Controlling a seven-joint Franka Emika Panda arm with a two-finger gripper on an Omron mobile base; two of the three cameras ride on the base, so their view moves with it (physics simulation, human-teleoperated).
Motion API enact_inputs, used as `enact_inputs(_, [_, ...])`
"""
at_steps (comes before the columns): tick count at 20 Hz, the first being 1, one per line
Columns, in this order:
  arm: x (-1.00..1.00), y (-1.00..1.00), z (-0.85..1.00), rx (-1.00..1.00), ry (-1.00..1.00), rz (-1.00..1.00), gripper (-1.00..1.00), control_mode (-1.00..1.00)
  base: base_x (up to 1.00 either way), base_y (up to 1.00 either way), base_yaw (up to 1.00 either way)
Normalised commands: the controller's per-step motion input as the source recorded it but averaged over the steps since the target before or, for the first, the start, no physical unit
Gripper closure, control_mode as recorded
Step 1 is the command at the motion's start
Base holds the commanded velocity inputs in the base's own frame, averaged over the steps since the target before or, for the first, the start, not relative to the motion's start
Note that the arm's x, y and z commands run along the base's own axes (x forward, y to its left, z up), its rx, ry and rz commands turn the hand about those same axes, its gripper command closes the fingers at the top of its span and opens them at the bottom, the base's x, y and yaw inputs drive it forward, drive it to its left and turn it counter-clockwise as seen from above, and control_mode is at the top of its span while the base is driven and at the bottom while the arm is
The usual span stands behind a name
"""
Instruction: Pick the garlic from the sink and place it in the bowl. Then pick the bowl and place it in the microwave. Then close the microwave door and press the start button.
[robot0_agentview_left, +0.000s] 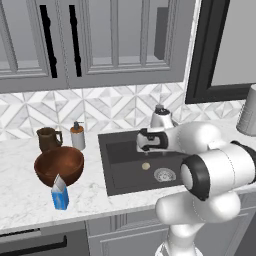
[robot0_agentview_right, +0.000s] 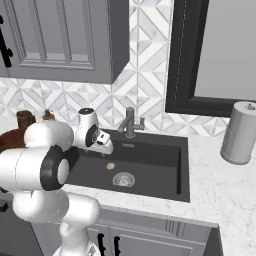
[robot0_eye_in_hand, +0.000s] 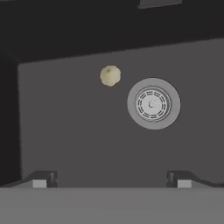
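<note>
Overhead, as seen from the hand view, my two-finger pincer (robot0_eye_in_hand: 109, 178) hung above the floor of the large rectangular dark charcoal sink (robot0_eye_in_hand: 78, 144), its two small dark fingertips (robot0_eye_in_hand: 43, 178) set far apart with nothing between them, so the jaws stood wide open and empty. The small pale cream-beige roundish garlic (robot0_eye_in_hand: 110, 75) lay on the basin floor, just beside the round silver drain ring (robot0_eye_in_hand: 153, 104) and not touching it, well apart from my fingertips. From the left base view, my white hand reached out over the sink (robot0_agentview_left: 116, 150); the garlic (robot0_agentview_left: 145, 165) rested on the dark floor near the drain ring (robot0_agentview_left: 164, 174). On the white marble counter (robot0_agentview_left: 20, 200) to the left of the basin stood the wide, deep, round reddish-brown wooden bowl (robot0_agentview_left: 58, 166), upright and with nothing in it that I could see. Behind it stood a smaller dark brown handled mug (robot0_agentview_left: 48, 138) and a pale soap dispenser with a dark pump (robot0_agentview_left: 77, 135); a small blue carton (robot0_agentview_left: 60, 194) stood just in front of the bowl. From the right base view, the garlic (robot0_agentview_right: 110, 165) lay between the grey metal faucet (robot0_agentview_right: 130, 123) and the drain ring (robot0_agentview_right: 123, 179), and a grey paper-towel roll (robot0_agentview_right: 240, 133) stood upright on the counter to the right of the sink.
</note>
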Motion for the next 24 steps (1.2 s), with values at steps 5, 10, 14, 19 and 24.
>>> enact_inputs(5, [0.18, 0.00, -0.25, 0.00, 0.05, -0.10, -1.00, -1.00, 0.00, 0.00, 0.00])
enact_inputs(10, [0.20, -0.02, -0.23, 0.00, 0.02, -0.06, -1.00, -1.00, 0.00, 0.00, 0.00])
enact_inputs(14, [0.31, -0.08, -0.19, 0.00, 0.00, -0.01, -1.00, -1.00, 0.00, 0.00, 0.00])
enact_inputs(19, [0.40, -0.10, -0.32, 0.00, 0.00, 0.00, -1.00, -1.00, 0.00, 0.00, 0.00])
enact_inputs(24, [0.28, -0.03, -0.38, 0.00, 0.00, 0.00, -1.00, -1.00, 0.00, 0.00, 0.00])
